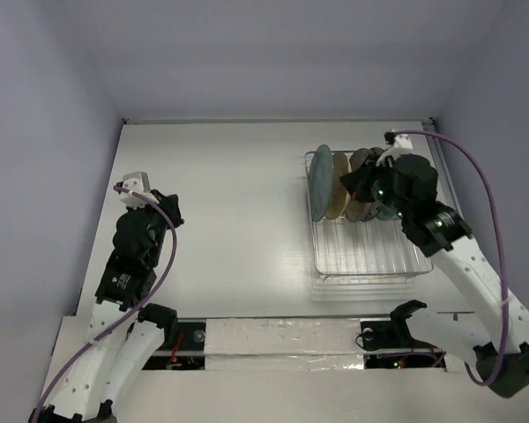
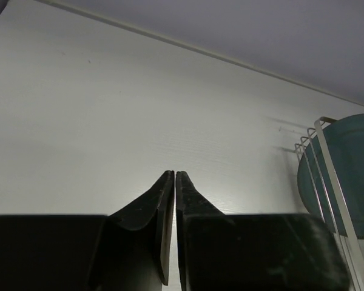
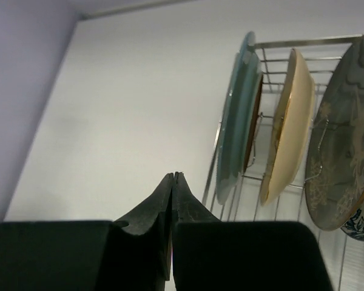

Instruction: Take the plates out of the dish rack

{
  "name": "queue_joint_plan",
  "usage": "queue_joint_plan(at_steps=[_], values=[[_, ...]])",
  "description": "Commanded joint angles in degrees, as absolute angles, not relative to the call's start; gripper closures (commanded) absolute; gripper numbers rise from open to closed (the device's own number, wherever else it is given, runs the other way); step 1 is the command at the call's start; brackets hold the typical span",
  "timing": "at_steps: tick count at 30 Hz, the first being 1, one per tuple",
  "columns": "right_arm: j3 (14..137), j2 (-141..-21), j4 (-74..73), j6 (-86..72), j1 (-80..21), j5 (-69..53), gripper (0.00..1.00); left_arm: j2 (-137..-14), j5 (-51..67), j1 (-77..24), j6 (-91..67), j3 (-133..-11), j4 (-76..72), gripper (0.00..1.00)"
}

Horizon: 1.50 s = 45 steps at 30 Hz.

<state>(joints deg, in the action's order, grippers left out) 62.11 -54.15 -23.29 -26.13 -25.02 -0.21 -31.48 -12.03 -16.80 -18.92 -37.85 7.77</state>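
The silver wire dish rack (image 1: 370, 256) stands at the right of the table with several plates upright in its far end. A teal plate (image 1: 320, 182) is leftmost, a cream plate (image 1: 339, 185) beside it, darker plates behind my right arm. In the right wrist view the teal plate (image 3: 238, 115), the cream plate (image 3: 289, 124) and a grey-brown floral plate (image 3: 346, 145) stand in a row. My right gripper (image 3: 174, 174) is shut and empty, above the rack among the plates (image 1: 357, 181). My left gripper (image 2: 171, 173) is shut and empty over bare table at the left (image 1: 169, 204). The teal plate (image 2: 346, 176) shows at its right.
Grey walls close the table on the left, back and right. The near half of the rack holds no plates. A taped strip with the arm bases (image 1: 282, 337) runs along the near edge.
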Motion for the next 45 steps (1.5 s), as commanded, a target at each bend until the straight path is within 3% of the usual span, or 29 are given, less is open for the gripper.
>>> queue_joint_plan(at_steps=[1,3,4,5,7,12,20,24,28,35,45], values=[[66.5,-58.3,-21.2,-24.3,-27.9,11.2,0.96,-31.1,-11.9,-17.0,-18.9,-37.5,6.0,0.95],[67.7,-62.3,-22.1,-23.5,-28.7,14.3,0.81,-30.9,-11.9,-17.0,-19.0,-37.4,5.8,0.83],[69.1,-63.8,-22.7,-23.2,-29.3,15.2,0.59,-30.9,-11.9,-17.0,-19.0,-37.4,5.8,0.79],[69.5,-65.0,-23.0,-23.0,-30.1,16.6,0.52,-30.8,-11.9,-17.0,-19.0,-37.4,5.7,0.72],[70.5,-68.5,-23.9,-22.4,-30.8,17.4,0.46,-30.7,-11.9,-17.0,-19.0,-37.3,5.8,0.67],[72.5,-74.4,-24.1,-22.8,-31.4,20.9,0.46,-30.5,-11.9,-17.0,-18.9,-37.2,5.8,0.60],[77.4,-84.1,-27.2,-22.4,-31.4,28.6,0.53,-30.1,-11.9,-17.0,-19.0,-37.2,5.6,0.56],[79.0,-86.2,-28.6,-22.1,-31.9,30.9,0.71,-29.6,-11.9,-17.0,-19.0,-37.1,5.6,0.55],[81.5,-86.7,-29.8,-21.6,-32.4,32.5,0.99,-29.1,-11.9,-17.0,-18.9,-37.3,5.9,0.55],[90.2,-86.8,-33.2,-19.3,-35.2,38.6,1.00,-28.7,-11.9,-17.0,-19.1,-37.1,6.0,0.35],[104.2,-82.4,-39.6,-14.5,-38.9,45.1,1.00,-28.4,-11.9,-17.5,-19.1,-37.1,6.0,0.30]])
